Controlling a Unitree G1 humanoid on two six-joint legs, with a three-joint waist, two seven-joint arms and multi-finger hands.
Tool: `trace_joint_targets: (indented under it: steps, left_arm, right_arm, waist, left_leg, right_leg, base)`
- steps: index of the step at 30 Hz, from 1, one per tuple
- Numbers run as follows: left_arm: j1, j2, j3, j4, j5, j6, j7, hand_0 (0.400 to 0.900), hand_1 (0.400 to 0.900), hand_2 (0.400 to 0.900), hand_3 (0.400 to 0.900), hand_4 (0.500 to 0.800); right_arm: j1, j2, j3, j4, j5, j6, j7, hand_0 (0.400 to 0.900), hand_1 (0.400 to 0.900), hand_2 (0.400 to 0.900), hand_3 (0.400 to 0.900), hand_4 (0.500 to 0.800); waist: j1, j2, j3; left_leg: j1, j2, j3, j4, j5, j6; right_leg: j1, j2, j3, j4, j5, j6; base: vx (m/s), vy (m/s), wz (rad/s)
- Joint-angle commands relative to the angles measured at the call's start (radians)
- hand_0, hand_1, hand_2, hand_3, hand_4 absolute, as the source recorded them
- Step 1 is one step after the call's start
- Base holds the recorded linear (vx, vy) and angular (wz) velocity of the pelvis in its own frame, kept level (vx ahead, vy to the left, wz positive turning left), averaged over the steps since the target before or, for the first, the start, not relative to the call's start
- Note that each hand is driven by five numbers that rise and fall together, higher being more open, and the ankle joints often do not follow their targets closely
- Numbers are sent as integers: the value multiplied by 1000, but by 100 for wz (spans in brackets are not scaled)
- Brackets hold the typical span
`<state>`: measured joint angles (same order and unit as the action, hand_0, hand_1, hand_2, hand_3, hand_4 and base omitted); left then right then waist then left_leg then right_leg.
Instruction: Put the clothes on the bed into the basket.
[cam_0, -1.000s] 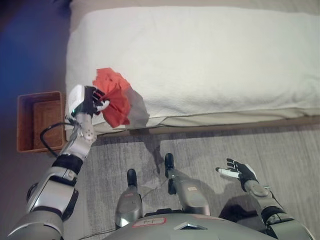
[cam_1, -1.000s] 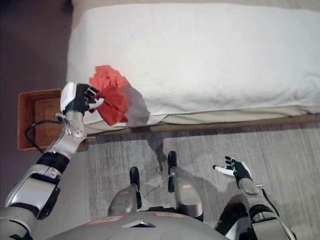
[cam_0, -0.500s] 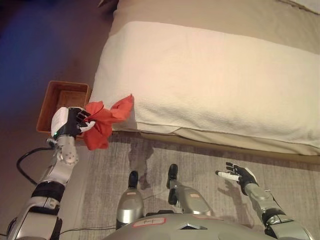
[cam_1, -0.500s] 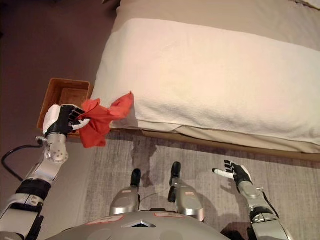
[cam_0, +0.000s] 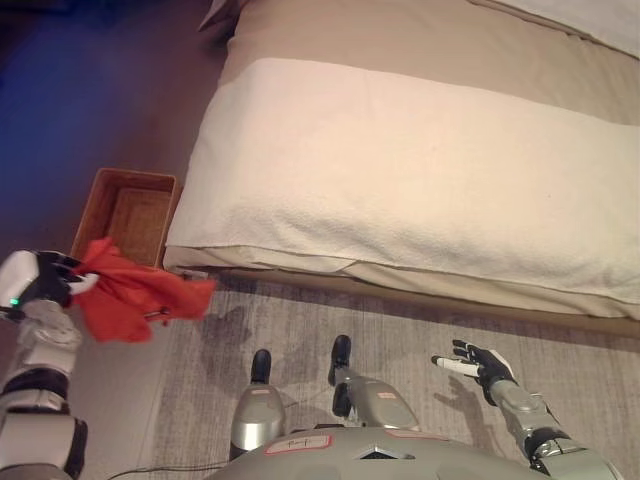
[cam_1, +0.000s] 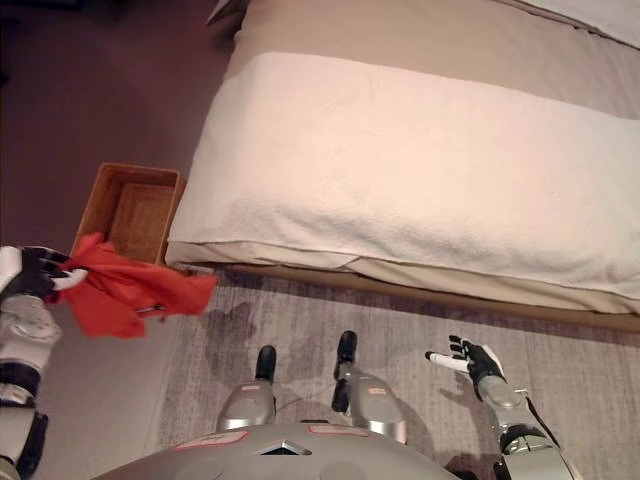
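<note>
One garment in transit: red cloth (cam_1: 125, 295) off the bed (cam_0: 420, 180), not yet in the basket (cam_0: 125, 212).
Left hand (cam_1: 35, 272) has its fingers clenched on the cloth's upper edge; the rest trails rightward, apparently just short of the basket's near rim. Next move, as judged: carry it over the opening, then release. Right hand (cam_0: 478, 362) idle, fingers spread, low right above the rug (cam_0: 440, 320).

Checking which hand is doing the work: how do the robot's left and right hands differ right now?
The left hand is shut on the red cloth, near the basket; the right hand holds nothing, with its fingers spread. The left hand sits at the view's far left edge, off the rug; the right hand hangs over the rug, lower right. Both are dark with white on the fingers.
</note>
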<state>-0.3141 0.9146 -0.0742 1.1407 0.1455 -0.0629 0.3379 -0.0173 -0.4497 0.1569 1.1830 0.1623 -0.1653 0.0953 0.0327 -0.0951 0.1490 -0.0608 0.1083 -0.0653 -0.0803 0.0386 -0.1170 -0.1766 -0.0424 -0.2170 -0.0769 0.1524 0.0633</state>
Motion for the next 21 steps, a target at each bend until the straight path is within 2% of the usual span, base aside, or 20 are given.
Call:
trace_joint_targets:
  steps: [1, 6, 21]
  left_arm:
    - [-233, 192, 40, 121, -30, -12, 94, 400, 400, 400, 400, 500]
    - [-368, 234, -17, 178, -83, -5, 75, 400, 400, 400, 400, 500]
    - [-628, 244, -196, 189, -104, 6, 65, 400, 400, 400, 400, 500]
  right_arm:
    - [-18, -86, 34, -6, 4, -32, -28, 900, 900, 900, 900, 800]
    - [-21, -102, 49, -6, 3, -20, -29, 900, 900, 900, 900, 800]
    - [-51, -125, 73, -44, 14, -12, -22, 900, 900, 900, 900, 800]
  waist:
    - [-8, -6, -7]
    - [-15, -11, 6]
    - [-42, 8, 42]
  left_leg:
    - [33, 16, 90, -7, -4, -16]
    - [19, 15, 96, -7, -2, -14]
    - [-44, -19, 115, -7, 7, -4]
  right_leg:
    - [-15, -78, 28, 60, 31, 115]
    - [-30, -81, 28, 56, 42, 122]
    - [-91, -102, 53, 33, 83, 133]
  base:
    - [-34, 2, -10]
    - [-7, 11, -2]
    - [-21, 45, -4]
